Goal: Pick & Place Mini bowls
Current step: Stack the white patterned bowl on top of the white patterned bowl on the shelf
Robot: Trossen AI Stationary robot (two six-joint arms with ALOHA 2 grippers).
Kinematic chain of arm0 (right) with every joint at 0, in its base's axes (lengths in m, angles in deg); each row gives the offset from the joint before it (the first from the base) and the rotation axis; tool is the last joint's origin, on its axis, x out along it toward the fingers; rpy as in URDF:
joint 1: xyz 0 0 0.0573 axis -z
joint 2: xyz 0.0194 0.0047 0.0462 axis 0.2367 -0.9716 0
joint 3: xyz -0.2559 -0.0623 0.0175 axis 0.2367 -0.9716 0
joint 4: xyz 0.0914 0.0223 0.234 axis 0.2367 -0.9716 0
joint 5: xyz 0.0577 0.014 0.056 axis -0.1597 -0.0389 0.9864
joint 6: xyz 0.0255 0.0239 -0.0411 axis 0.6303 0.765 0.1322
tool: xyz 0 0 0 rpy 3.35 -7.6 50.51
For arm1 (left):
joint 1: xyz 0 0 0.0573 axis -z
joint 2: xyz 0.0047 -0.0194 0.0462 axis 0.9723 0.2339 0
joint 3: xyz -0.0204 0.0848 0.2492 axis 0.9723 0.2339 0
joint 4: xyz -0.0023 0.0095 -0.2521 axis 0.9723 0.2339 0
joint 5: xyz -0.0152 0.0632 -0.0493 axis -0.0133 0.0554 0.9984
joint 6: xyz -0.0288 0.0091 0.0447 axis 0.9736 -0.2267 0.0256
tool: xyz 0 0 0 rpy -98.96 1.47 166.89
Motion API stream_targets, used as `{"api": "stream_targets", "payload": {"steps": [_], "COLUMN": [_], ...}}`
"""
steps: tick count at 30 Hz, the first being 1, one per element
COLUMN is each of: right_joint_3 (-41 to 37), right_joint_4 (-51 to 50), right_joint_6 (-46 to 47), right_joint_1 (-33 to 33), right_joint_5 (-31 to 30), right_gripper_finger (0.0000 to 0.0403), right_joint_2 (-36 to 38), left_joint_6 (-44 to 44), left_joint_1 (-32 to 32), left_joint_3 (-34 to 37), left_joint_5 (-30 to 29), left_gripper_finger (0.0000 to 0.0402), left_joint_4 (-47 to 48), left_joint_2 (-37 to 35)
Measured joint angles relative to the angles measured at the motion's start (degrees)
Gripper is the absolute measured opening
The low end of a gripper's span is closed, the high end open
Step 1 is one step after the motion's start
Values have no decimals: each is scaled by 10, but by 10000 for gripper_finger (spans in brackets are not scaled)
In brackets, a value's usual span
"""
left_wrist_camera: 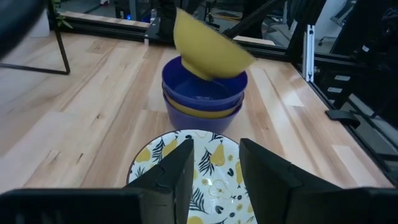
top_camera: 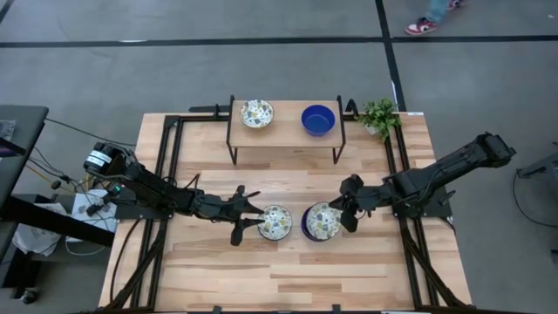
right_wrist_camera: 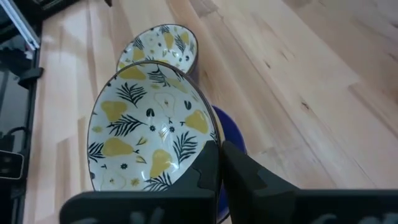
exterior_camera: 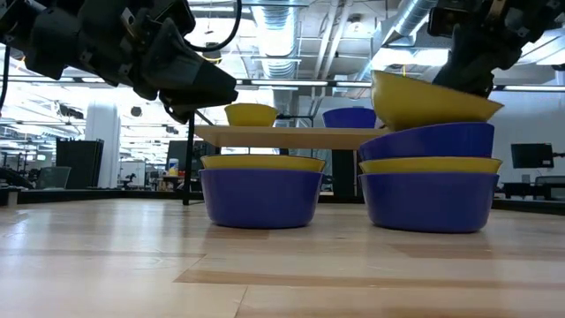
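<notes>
Two stacks of mini bowls stand mid-table. The left stack [top_camera: 275, 222] is a pear-and-leaf patterned bowl [left_wrist_camera: 208, 163] nested in a blue one [exterior_camera: 260, 196]. The right stack [exterior_camera: 428, 177] has several blue and yellow-sided bowls. My right gripper [top_camera: 342, 214] is shut on another patterned bowl [top_camera: 323, 221], tilted over the right stack. My left gripper [top_camera: 257, 215] is open and empty. It hangs just left of and above the left stack, its fingers [left_wrist_camera: 180, 177] over that bowl's near rim without touching. A patterned bowl [top_camera: 256, 112] and a blue bowl [top_camera: 318, 119] stand on the far shelf. My right gripper holds the patterned bowl by its rim [right_wrist_camera: 213, 138] on the side toward the table's right, one finger inside the bowl and one outside. The fingers come slanting down from the right. The bowl is tilted, yellow underside [exterior_camera: 433, 102] outward, its low side dipping into the stack's top blue bowl [exterior_camera: 428, 141].
A low wooden shelf on black legs [top_camera: 285, 131] stands at the far middle, with a small green potted plant [top_camera: 378, 116] to its right. Black frame rails [top_camera: 170, 166] run along both sides of the table. Bare wood lies toward the near edge [top_camera: 288, 279].
</notes>
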Motion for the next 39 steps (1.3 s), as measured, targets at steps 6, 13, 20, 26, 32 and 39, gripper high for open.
{"api": "stream_targets", "payload": {"steps": [6,13,20,26,32,39], "right_joint_3": [36,64,66,73,129,222], "right_joint_4": [-1,-1,7,46,47,21], "right_joint_6": [-26,-65,-81,-99,-132,-153], "right_joint_1": [23,84,157,205,233,254], "right_joint_5": [29,76,130,218,278,381], "right_gripper_finger": [0,0,0,0,0,0], "right_joint_2": [-1,-1,-16,-89,-175,-264], "left_joint_6": [-72,-190,-331,-474,-549,-546], "left_joint_1": [0,0,0,0,4,18], "left_joint_3": [0,0,-1,-5,-19,-75], "left_joint_5": [0,0,-41,-124,-183,-189], "left_gripper_finger": [127,127,127,127,127,127], "left_joint_4": [-8,-32,-38,-41,-39,70], "left_joint_2": [0,0,0,0,0,0]}}
